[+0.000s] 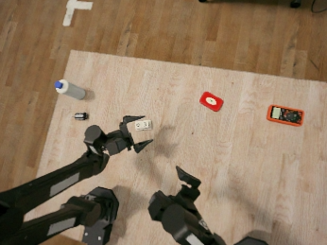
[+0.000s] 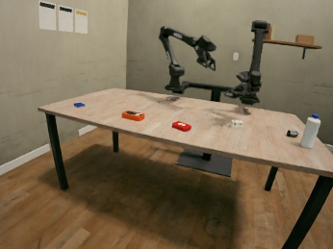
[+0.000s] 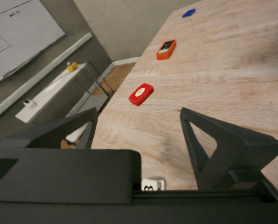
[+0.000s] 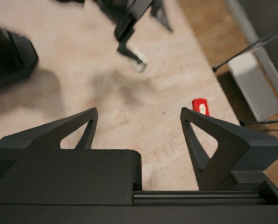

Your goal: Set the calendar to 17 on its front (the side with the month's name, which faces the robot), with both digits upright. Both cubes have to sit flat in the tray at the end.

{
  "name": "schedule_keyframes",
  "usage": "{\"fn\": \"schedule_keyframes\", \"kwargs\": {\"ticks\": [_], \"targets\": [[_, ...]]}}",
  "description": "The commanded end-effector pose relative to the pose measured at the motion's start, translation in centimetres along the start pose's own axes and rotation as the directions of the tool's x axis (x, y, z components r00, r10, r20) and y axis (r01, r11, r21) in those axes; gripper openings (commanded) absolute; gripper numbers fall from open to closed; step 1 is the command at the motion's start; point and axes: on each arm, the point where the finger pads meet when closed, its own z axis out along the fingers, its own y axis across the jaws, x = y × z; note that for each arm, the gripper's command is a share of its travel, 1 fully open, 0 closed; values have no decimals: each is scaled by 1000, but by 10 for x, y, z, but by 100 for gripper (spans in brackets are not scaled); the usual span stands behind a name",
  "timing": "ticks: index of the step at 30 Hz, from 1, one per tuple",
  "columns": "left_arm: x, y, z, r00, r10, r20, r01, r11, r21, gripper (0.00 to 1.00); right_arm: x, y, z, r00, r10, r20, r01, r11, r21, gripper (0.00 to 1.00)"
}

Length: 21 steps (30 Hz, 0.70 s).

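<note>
The calendar (image 1: pixel 144 124) is a small white tray with two digit cubes, standing on the table left of centre. Its digits are too small to read. My left gripper (image 1: pixel 135 132) is open and empty, hovering above the calendar and not touching. In the left wrist view only a cube top (image 3: pixel 152 185) shows, below the open fingers. My right gripper (image 1: pixel 188 177) (image 2: pixel 207 59) is open and empty, raised high above the table. In the right wrist view (image 4: pixel 137 117) it looks down on the calendar (image 4: pixel 138 60) from afar.
A white bottle with a blue cap (image 1: pixel 70 90) and a small black part (image 1: pixel 81 116) lie at the left. A red flat object (image 1: pixel 211 101) and an orange device (image 1: pixel 284 114) lie to the right. A small blue item (image 2: pixel 79 105) sits at the far end.
</note>
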Motion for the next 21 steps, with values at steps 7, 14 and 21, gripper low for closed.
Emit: {"fn": "schedule_keyframes", "kwargs": {"ticks": [7, 14, 21], "targets": [[1, -7, 5, 998, -57, -2, 57, 998, 8, 100, 2, -17, -31, 926, 228, 302, -253, 966, 48, 100], [30, -30, 33, 933, -337, -128, 319, 937, -144, 100, -6, -25, -56, 855, 260, 448, -310, 950, 40, 100], [52, -36, 43, 881, -437, -184, 365, 873, -324, 100, 9, -21, -50, 863, 251, 438, -301, 952, 47, 100]]}}
